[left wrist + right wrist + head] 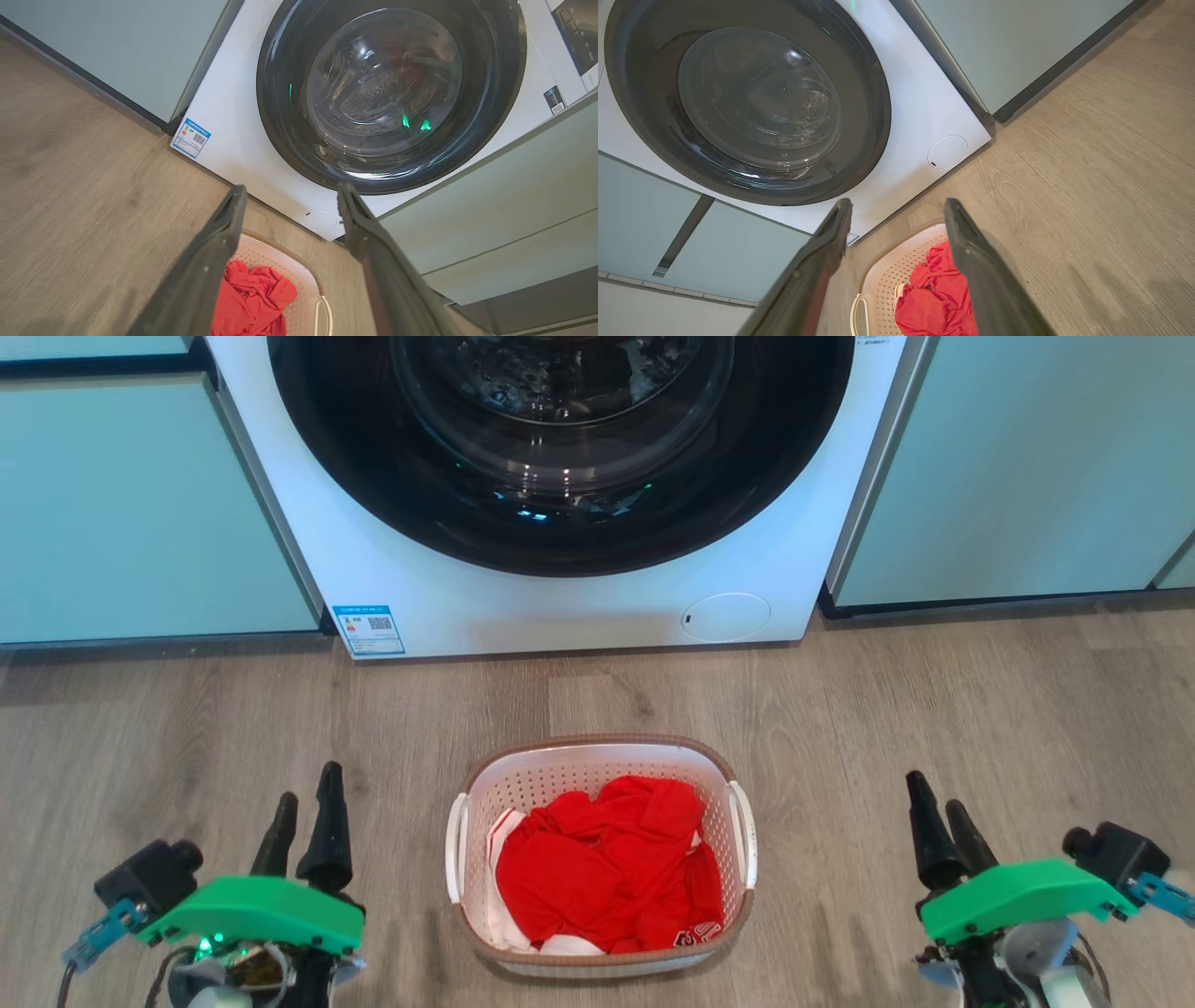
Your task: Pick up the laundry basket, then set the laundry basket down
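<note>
Lower centre of the head view: basket sits upright on the wood floor, just below the washer that fills the top middle. Brown rim, white perforated walls, one white handle on each short side. Red clothes bunched inside, some white fabric showing at their lower left edge.

Left gripper at lower left, right gripper at lower right, both well apart from the basket, one on each side, fingers pointing up the frame. Neither touches anything.

Left wrist view: left gripper spread wide, nothing between the fingers. Basket and clothes at bottom centre, seen through the gap. Washer door glass fills the upper middle, blue label on its front at left.

Right wrist view: right gripper likewise spread wide and holding nothing. Basket with clothes at bottom centre between the fingers, a handle at the bottom edge. Washer at upper left, floor on the right.

Pale green cabinets flank the washer on both sides in the head view. Washer door shut; drum contents unclear through the dark glass.
</note>
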Available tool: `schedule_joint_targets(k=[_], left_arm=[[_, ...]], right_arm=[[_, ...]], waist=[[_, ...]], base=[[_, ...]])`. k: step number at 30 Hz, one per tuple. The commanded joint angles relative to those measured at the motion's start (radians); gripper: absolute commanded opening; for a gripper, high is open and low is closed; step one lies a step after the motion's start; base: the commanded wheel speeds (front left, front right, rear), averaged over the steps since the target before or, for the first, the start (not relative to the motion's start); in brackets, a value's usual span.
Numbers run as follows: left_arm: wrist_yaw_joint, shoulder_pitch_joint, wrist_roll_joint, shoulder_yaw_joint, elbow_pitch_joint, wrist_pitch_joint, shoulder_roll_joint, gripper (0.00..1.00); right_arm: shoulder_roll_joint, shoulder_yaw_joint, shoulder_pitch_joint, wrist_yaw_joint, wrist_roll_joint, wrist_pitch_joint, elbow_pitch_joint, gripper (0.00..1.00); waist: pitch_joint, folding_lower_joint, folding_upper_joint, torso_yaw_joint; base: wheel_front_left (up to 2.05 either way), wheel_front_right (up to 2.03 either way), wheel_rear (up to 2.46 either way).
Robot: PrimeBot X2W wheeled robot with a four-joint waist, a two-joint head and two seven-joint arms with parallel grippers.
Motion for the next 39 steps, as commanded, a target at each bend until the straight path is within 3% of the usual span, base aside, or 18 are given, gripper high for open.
schedule_joint_targets(k=[1,39], left_arm=[[0.005,-0.029,0.032,0.011,-0.041,-0.012,0.018,1.00],[0.062,0.030,0.481,-0.041,-0.068,-0.121,0.043,1.00]], right_arm=[[-0.011,0.016,-0.044,0.001,-0.030,-0.019,-0.043,1.00],[-0.016,0.096,-0.031,0.002,-0.451,-0.127,-0.073,1.00]], waist=[[-0.001,0.0000,0.0000,0.000],[-0.004,0.0000,0.0000,-0.010]], base=[[0.00,0.00,0.00],[0.00,0.00,0.00]])
